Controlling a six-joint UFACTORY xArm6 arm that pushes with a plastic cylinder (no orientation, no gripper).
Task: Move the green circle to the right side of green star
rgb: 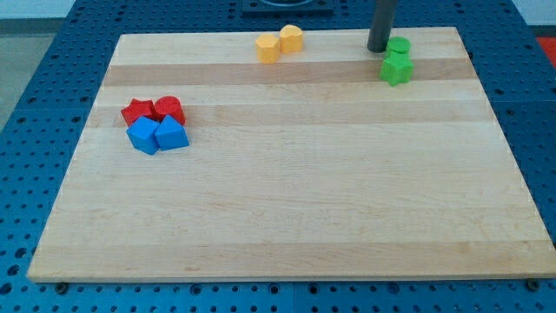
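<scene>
The green circle (399, 45) sits near the view's top right of the wooden board (287, 174). The green star (396, 69) lies just below it, touching or nearly touching. My tip (379, 49) stands right beside the green circle on its left, above and left of the green star.
Two yellow blocks (279, 43) sit side by side at the view's top centre. At the view's left is a cluster: two red blocks (154, 110) above two blue blocks (157, 136). The board lies on a blue perforated table.
</scene>
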